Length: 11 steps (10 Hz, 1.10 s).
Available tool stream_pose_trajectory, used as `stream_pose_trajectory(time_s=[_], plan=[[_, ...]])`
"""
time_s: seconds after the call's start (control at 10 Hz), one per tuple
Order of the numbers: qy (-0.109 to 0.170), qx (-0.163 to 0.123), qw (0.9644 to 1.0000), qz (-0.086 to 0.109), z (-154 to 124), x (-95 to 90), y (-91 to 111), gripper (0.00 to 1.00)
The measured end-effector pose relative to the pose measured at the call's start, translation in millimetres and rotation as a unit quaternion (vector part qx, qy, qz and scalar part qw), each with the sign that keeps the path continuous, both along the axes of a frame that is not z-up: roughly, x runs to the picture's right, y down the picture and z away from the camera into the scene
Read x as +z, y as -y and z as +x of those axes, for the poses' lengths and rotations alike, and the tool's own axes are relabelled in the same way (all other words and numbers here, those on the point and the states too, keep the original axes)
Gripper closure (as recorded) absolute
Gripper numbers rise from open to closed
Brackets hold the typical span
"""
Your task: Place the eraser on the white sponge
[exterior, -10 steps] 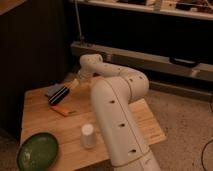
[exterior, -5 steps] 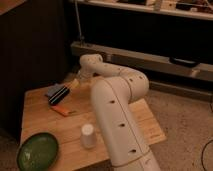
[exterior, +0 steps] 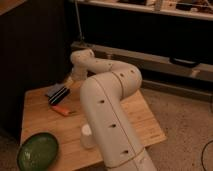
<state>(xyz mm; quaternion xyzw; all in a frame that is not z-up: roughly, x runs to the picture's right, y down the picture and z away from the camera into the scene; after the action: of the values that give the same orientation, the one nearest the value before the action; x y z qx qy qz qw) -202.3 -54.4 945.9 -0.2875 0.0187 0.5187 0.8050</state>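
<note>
The eraser (exterior: 57,93), a dark block with pale stripes, lies on the wooden table (exterior: 40,117) at its far left. My gripper (exterior: 70,83) hangs at the end of the white arm (exterior: 107,100), just right of and behind the eraser, close to its far end. A pale patch shows by the gripper; I cannot tell whether it is the white sponge or part of the gripper. No other white sponge shows.
An orange marker-like object (exterior: 62,111) lies in front of the eraser. A green bowl (exterior: 37,151) sits at the front left corner. A white cup (exterior: 87,136) stands by the arm's base. A dark wall and shelves stand behind.
</note>
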Motion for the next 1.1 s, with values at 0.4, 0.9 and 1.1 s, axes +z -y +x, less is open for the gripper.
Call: stream_pose_trajectory(time_s=[0.4, 0.9, 1.1], plan=[[-0.098, 0.046, 0.9935, 0.034, -23.1, -26.9, -4.5, 0.2], [-0.12, 0.081, 0.9886, 0.04, -19.0, -27.2, -9.6, 0.2], [-0.129, 0.119, 0.9843, 0.017, -6.1, -26.4, -5.1, 0.2]])
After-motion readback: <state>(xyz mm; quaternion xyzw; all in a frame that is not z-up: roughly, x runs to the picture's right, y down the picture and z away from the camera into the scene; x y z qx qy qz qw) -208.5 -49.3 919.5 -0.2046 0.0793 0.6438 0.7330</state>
